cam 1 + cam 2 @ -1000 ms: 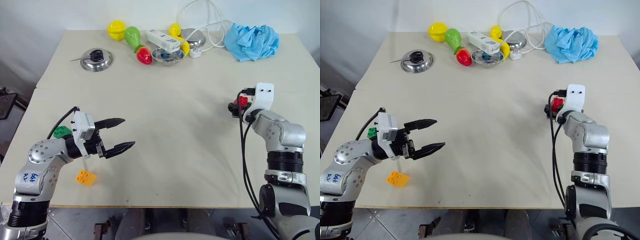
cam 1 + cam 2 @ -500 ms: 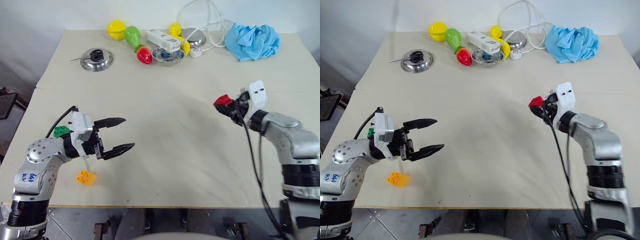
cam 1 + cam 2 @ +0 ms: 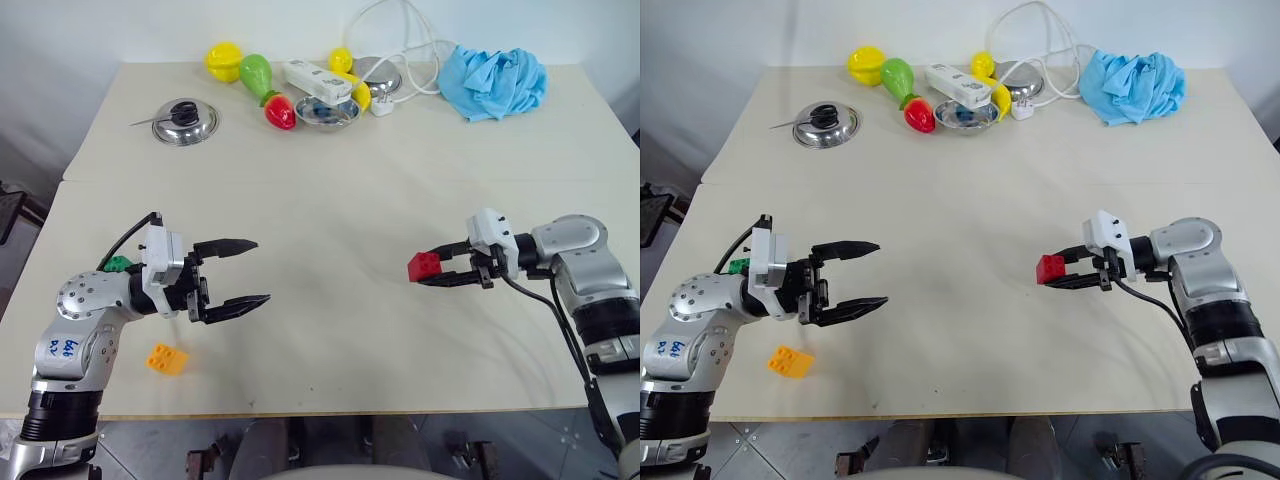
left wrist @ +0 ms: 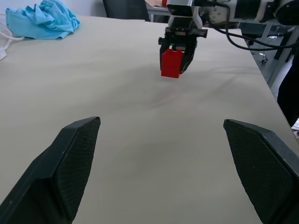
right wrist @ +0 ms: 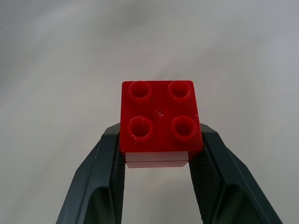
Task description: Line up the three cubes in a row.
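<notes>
My right gripper (image 3: 430, 270) is shut on the red cube (image 3: 424, 266), holding it by two opposite sides just above the table, right of centre, with the fingers pointing toward the table's middle. The right wrist view has the red cube (image 5: 160, 116) studs-up between the pads. Over the left part of the table my left gripper (image 3: 260, 271) stands wide open with nothing in it, pointing toward the red cube (image 4: 172, 62). Behind its wrist lies the green cube (image 3: 118, 264), partly hidden. The orange-yellow cube (image 3: 167, 358) lies near the front edge, below the left forearm.
Along the back edge lie a steel pot lid (image 3: 182, 120), a toy lemon (image 3: 223, 60), pear (image 3: 257, 72) and strawberry (image 3: 279, 110), a white power strip (image 3: 315, 78), a steel bowl (image 3: 330, 112), white cables and a blue cloth (image 3: 494, 80).
The right gripper closed on the red cube and swung round from pointing away to pointing at the table's middle, carrying it left and nearer. The left arm held its place.
</notes>
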`<control>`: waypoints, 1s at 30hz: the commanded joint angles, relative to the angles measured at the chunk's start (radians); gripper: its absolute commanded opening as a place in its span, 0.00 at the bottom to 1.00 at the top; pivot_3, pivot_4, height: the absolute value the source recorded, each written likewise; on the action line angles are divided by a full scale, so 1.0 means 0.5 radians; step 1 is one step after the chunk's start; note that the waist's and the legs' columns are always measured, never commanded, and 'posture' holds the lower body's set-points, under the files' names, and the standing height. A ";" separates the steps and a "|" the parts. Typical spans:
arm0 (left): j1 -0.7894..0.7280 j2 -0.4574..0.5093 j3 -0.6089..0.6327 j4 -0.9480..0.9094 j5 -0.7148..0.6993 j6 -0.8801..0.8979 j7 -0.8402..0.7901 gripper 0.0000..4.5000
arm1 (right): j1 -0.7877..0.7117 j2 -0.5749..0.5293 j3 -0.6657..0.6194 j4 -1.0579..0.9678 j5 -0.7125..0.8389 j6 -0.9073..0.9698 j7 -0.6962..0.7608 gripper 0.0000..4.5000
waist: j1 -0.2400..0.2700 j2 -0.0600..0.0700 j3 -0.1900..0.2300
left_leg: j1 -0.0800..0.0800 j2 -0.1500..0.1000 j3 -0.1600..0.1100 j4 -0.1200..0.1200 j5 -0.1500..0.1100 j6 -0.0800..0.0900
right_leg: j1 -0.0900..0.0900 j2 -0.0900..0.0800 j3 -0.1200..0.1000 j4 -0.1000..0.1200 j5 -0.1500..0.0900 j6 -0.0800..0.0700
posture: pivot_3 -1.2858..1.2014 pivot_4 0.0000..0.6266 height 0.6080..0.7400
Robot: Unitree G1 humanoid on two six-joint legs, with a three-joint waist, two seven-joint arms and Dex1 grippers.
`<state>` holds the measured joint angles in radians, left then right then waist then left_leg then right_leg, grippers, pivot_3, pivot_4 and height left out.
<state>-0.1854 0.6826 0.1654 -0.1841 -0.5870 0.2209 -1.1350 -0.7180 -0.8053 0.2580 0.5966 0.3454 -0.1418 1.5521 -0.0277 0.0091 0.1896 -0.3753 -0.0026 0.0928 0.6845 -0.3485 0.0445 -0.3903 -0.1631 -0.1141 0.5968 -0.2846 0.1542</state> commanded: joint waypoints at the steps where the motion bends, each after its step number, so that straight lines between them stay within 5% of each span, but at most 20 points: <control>1: 0.022 0.025 0.037 -0.077 -0.033 0.007 -0.005 1.00 | -0.101 0.028 0.114 0.191 0.055 -0.188 0.125 0.33 | -0.001 0.000 0.000 | 0.000 0.000 0.000 0.000 0.000 0.000 | 0.000 0.000 0.000 0.000 0.000 0.000 | 0.52 0.24 1.00; 7: 0.026 0.056 0.073 -0.099 -0.035 0.031 0.002 1.00 | -0.254 0.082 0.249 0.478 0.030 -0.268 0.125 0.33 | -0.001 0.000 0.000 | 0.000 -0.001 -0.001 0.001 0.000 0.000 | 0.000 -0.002 0.000 0.001 0.000 0.000 | 0.52 0.24 1.00; 16: 0.211 0.127 0.450 -0.219 -0.146 0.154 0.190 1.00 | -0.321 0.019 -0.032 0.408 0.176 -0.354 0.125 0.99 | -0.002 0.001 0.001 | -0.001 0.000 -0.001 0.001 0.000 0.000 | 0.000 -0.003 0.000 0.001 0.000 0.000 | 0.52 0.24 1.00; 22: 0.680 0.045 1.022 -0.268 -0.164 0.112 0.346 1.00 | 0.096 -0.203 -0.106 -0.302 0.644 -0.141 0.125 0.99 | 0.001 -0.001 0.000 | -0.001 0.001 -0.005 -0.001 -0.002 -0.002 | 0.000 -0.003 -0.005 -0.001 -0.001 -0.002 | 0.52 0.24 1.00; 30: 1.114 -0.307 1.579 0.214 -0.003 -0.352 0.621 1.00 | 0.595 0.176 -0.374 -0.964 0.816 0.030 -0.103 0.99 | 0.004 -0.003 0.000 | 0.006 0.004 0.001 0.002 -0.004 -0.001 | 0.004 -0.004 -0.007 0.000 -0.001 -0.002 | 0.52 0.24 1.00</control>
<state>0.3428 0.5400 0.8954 -0.0945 -0.5970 0.0931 -0.8474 -0.4329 -0.7270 0.1109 0.1844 0.7330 -0.1371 1.5180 -0.0258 0.0076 0.1895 -0.3723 -0.0009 0.0934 0.6856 -0.3506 0.0439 -0.3881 -0.1654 -0.1176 0.5973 -0.2852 0.1531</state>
